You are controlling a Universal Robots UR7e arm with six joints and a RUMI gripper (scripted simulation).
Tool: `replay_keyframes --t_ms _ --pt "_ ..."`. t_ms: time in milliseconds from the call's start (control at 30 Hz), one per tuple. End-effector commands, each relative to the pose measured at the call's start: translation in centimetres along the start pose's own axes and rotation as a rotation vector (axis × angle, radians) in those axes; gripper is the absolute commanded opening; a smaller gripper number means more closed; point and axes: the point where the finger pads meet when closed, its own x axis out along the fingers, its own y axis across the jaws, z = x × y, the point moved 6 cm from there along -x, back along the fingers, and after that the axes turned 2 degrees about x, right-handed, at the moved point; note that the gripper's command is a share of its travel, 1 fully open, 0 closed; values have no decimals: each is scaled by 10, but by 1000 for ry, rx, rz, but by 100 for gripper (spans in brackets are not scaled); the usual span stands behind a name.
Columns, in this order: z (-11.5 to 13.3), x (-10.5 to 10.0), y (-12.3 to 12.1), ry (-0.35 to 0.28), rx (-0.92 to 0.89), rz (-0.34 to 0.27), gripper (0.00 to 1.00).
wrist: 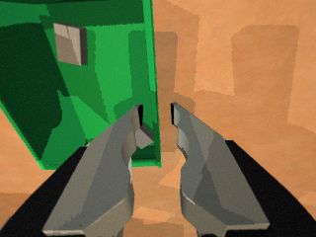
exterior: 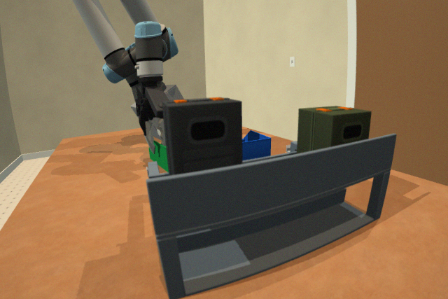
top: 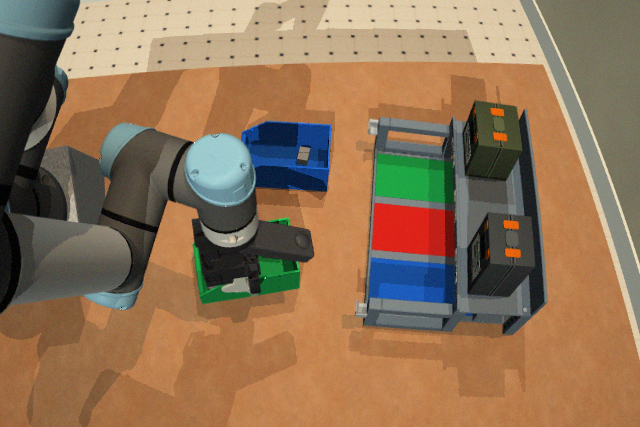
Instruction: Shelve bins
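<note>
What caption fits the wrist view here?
Gripper straddling the green bin's side wall, one finger inside, one outside, a small gray block lying in the bin.

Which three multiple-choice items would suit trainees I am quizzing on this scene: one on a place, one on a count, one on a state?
1. Where is the blue bin?
A. on the table, in front of the shelf
B. on the shelf's blue mark
C. on the shelf's top board

2. How many dark cases stand on the top board?
A. one
B. two
C. three

3. In what state are the shelf's three coloured marks?
A. all uncovered
B. only the green one covered
C. all covered

Key:
1 A: the blue bin rests on the table.
2 B: one case and another stand on the top board.
3 A: the green mark, red mark and blue mark show bare.
</note>
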Motion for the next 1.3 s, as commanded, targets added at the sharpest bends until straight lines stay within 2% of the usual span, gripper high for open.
replay_keyframes --t_ms 0,33,1267 --pt "2 0 -1 -2 -1 -2 15" --pt "2 0 -1 -2 -1 -2 0" --pt "2 0 -1 -3 -2 -2 0"
